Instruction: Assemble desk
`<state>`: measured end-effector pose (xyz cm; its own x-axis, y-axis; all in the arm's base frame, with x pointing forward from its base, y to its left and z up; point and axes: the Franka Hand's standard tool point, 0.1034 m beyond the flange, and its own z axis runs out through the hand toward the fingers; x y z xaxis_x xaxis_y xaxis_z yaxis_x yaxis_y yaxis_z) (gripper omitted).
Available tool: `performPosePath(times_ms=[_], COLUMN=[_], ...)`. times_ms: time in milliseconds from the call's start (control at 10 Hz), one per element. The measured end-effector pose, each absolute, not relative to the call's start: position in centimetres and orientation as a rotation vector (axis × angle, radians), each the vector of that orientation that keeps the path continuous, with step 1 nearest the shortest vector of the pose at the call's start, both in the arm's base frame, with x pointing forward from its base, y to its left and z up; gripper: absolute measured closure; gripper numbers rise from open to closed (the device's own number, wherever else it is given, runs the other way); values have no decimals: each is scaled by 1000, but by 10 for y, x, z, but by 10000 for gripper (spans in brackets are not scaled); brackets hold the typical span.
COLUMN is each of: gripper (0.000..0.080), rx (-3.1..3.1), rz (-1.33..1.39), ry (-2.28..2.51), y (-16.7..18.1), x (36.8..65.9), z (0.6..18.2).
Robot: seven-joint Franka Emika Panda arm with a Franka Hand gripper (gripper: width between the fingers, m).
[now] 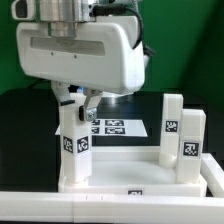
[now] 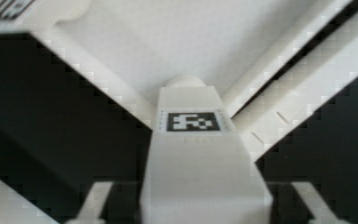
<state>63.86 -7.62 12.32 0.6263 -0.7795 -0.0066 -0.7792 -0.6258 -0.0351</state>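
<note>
The white desk tabletop (image 1: 140, 172) lies flat on the black table, rim up. A white leg (image 1: 75, 142) with a black-and-white tag stands upright at its corner on the exterior view's left. My gripper (image 1: 76, 108) comes down from above and is shut on this leg's upper end. In the wrist view the leg (image 2: 197, 150) runs down the middle between my two fingers (image 2: 101, 200), and its far end meets the tabletop (image 2: 158, 40) at the rim corner. Two more legs (image 1: 172, 125) (image 1: 190, 145) stand upright at the corners on the exterior view's right.
The marker board (image 1: 115, 127) lies flat on the table behind the tabletop. A long white bar (image 1: 60, 208) runs along the front edge of the exterior view. The arm's bulky white body (image 1: 80, 50) fills the upper left.
</note>
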Motion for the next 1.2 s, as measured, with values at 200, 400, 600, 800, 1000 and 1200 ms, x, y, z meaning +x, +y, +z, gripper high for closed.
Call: performPosePath(times_ms=[200,400,600,800,1000,1200], gripper=[509,509,509,343,164,152], rx=[-2622,-2484,-2499,-2578,-2704,-2849], rz=[-26,-24,-26,-12,-17,-19], ry=[1640,1833,1814,1713,1513,1223], y=[-74,-73,-73,-72,-72,-71], x=[641,642,643,642,642,642], z=[123,123,123,121,120,118])
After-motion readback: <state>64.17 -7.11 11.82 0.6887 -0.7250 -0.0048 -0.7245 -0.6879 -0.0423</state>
